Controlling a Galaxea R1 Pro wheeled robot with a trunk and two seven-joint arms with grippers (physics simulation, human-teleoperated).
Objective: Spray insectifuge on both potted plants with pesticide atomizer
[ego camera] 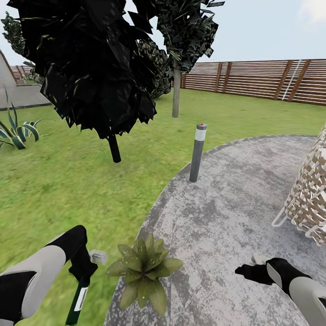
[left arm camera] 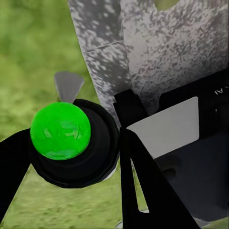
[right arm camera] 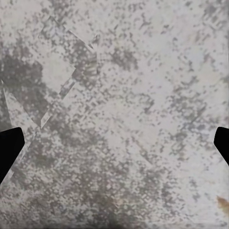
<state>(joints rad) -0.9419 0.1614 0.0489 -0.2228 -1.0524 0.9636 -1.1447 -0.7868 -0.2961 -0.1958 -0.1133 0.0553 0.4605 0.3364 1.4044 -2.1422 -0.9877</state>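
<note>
Standing at the edge of a round grey patio (ego camera: 235, 203) with green lawn (ego camera: 68, 181) to the left. Holding in the left gripper (ego camera: 81, 274) the pesticide atomizer (ego camera: 78, 301), a slim dark-green bottle with a white label, hanging down from the fingers over the grass at the lower left of the head view. Closed tightly on the bottle, as seen from the left wrist: black fingers (left arm camera: 143, 186) pressed on both sides of a round bright green end of the atomizer (left arm camera: 60, 130), with grass and a piece of grey paving behind it. Just beside the left gripper, a potted plant (ego camera: 142, 267) with pointed, speckled green leaves, sitting on the border between the grass and the patio. Over the patio at the lower right, the right gripper (ego camera: 251, 271), carrying nothing; from the right wrist, only two black fingertips (right arm camera: 9, 148) at the opposite edges of the picture, wide apart, above speckled grey stone. Farther away, a grey lamp post (ego camera: 198, 152) with a red dot on top at the patio rim, a dark-leaved tree (ego camera: 97, 63) on the lawn, and a brown slatted fence (ego camera: 262, 79) at the back. At the right edge, a woven light-coloured object (ego camera: 310, 199), not possible to identify.
</note>
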